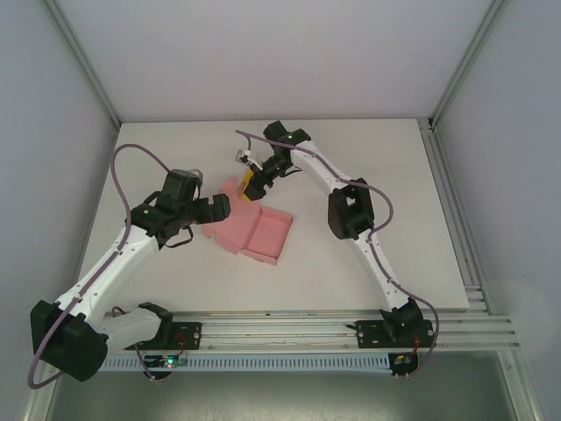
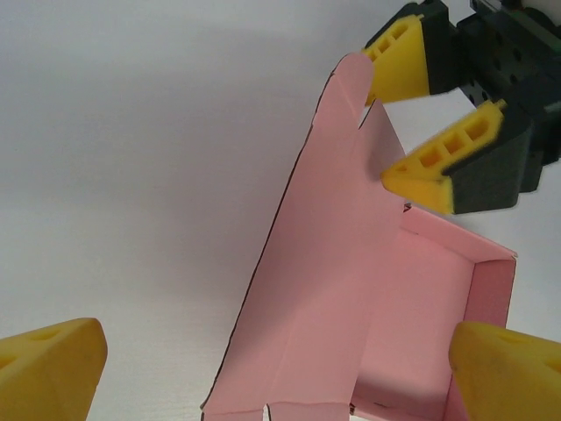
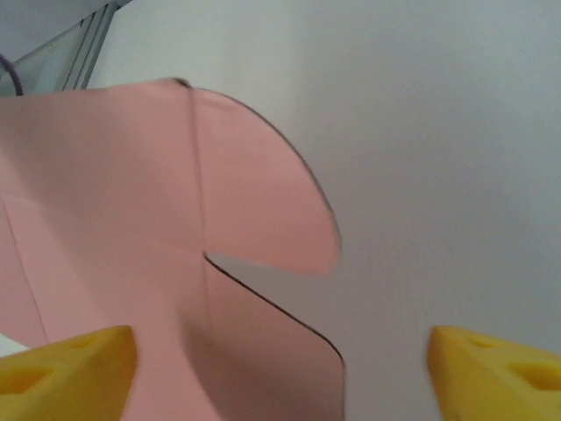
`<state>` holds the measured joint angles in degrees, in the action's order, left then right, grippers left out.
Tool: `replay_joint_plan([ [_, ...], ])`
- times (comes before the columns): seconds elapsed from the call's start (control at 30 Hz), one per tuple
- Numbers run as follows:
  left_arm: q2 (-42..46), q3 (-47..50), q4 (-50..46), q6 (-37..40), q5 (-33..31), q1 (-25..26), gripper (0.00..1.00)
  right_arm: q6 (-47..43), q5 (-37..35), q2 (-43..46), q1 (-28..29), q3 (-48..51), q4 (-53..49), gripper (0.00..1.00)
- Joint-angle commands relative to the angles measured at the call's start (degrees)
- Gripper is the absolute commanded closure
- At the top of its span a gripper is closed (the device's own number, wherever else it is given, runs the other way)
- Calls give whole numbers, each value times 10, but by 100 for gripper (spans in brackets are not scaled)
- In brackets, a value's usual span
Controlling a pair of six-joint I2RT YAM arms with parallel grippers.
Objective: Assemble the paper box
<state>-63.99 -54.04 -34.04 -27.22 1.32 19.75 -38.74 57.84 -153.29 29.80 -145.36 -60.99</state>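
**Two grippers open at a part-folded pink box**

Nearest the observer, a ribbed aluminium rail [image 1: 289,329] carries both arm bases along the front edge of the flat white table [image 1: 377,272].

The left gripper [image 1: 217,209] is left of centre and points toward the work. In the left wrist view its yellow wedge-shaped fingertips [image 2: 48,368] stand wide apart at the two bottom corners and hold nothing. The card lies between and beyond them. Whether either fingertip touches it cannot be told.

The pink thin-card paper box [image 1: 263,230] lies near the middle of the table, just to the right of the left gripper. The end toward the right arm is formed into a shallow rectangular tray with upright walls. From the tray a long panel rises at a tilt toward the far left and ends in a rounded tab [image 3: 272,202].

Further back, the right gripper [image 1: 249,187] points down at the far end of that panel. The left wrist view shows its jaws spread, with the panel's top reaching in between them and the upper finger at the tab. Contact there cannot be confirmed. In the right wrist view its own fingertips are wide apart, the card is close on the left, and nothing is clamped.
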Motion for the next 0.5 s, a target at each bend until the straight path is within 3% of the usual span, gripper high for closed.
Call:
replay_joint_plan([
  [0.0,14,-3,5,13,-14,-9,0,-5,33,3,3,-8,0,49],
  [0.1,19,-3,0,15,-25,-8,0,-8,35,22,-10,6,-2,72],
  [0.33,19,-5,4,16,-43,-8,0,-63,31,94,-36,68,-33,100],
  [0.47,10,-11,1,13,-50,-9,0,-37,-14,149,-38,136,2,100],
])
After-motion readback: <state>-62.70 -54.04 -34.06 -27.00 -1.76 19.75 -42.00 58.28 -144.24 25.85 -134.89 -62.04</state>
